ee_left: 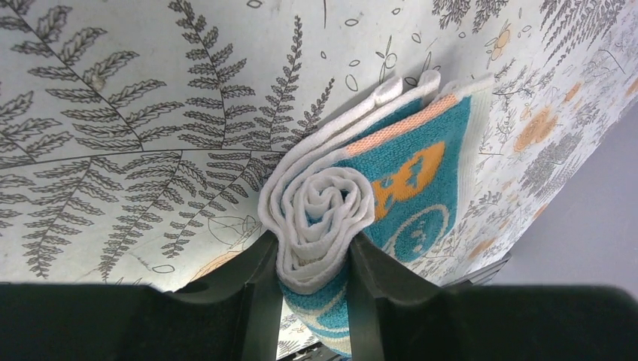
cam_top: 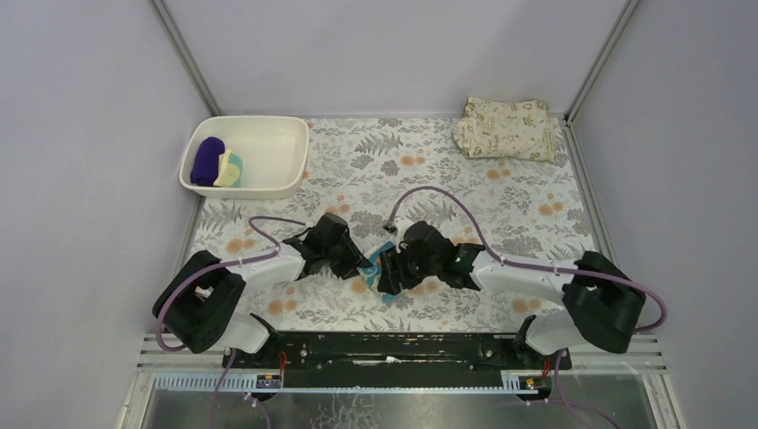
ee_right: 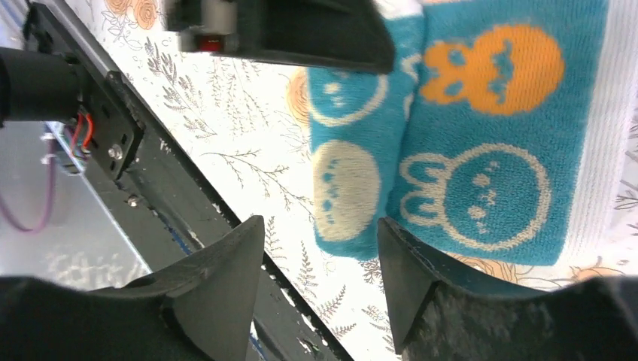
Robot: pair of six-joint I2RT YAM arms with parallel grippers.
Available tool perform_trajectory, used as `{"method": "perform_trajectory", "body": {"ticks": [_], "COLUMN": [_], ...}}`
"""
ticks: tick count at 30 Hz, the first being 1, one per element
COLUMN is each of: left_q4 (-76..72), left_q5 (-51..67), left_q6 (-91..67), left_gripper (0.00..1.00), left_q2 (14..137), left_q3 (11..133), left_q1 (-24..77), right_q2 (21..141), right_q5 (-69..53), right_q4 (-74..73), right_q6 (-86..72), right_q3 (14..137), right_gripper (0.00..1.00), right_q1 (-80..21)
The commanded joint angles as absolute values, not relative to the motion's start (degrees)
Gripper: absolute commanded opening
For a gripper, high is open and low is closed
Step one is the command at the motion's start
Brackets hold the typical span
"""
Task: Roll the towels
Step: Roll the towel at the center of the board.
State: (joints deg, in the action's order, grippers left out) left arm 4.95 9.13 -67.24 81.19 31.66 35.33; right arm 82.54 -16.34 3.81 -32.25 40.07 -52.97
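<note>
**Inspector:** State of the left gripper (ee_left: 312,252)?

**Assessor:** Clamped on the end of the teal towel (ee_left: 410,177). The white spiral of the roll is pinched between its fingers at the bottom centre of the left wrist view.

**Inspector:** And the right gripper (ee_right: 320,233)?

**Assessor:** Released. The jaws stand apart and touch nothing, and the towel's other end lies just at the gap.

**Inspector:** Location of the towel?

**Assessor:** On the patterned table (cam_top: 447,161), centre of the overhead view, between both wrists. A flat portion lies unrolled beside the roll. The purple towel (cam_top: 208,159) and the yellow towel (cam_top: 232,168) sit in the white tub (cam_top: 268,189), upper left.

**Inspector:** Hazards?

**Assessor:** In the assessor's judgement, unwinding. Only one end is held and the core looks loose, so the free end may spring open. Lifting by that end could pull the inner layers out.
</note>
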Motion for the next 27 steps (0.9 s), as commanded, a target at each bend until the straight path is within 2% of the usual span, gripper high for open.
{"method": "perform_trajectory", "body": {"ticks": [1,10,20,23,27], "left_q4": [10.8,11.6,11.7,12.0,13.5], "left_q5": [5.7,5.6,5.5,5.4,4.2], "left_q6": [-65.6,-65.4,-65.5,-65.5,-65.3], "left_gripper": [0.30,0.30,0.31,0.31,0.31], "left_q2": [83.1,83.4,83.6,83.9,83.7], "left_q3": [32.3,32.5,32.4,32.3,32.3], "left_q1": [35.8,35.8,35.7,35.7,35.6], "right_q2": [77.6,85.3,98.5,100.7,101.4], "right_q5": [8.0,25.5,31.7,30.7,26.7], "right_q4": [-8.0,-6.2,-10.7,-12.5,-13.1], "right_q6": [-22.6,-13.8,-12.2,-13.4,-15.1], "right_q3": [45.2,50.0,54.2,54.1,52.3], "right_gripper": [0.65,0.64,0.62,0.60,0.47], "right_q1": [-61.7,-75.6,-77.1,-77.1,-77.1]}}
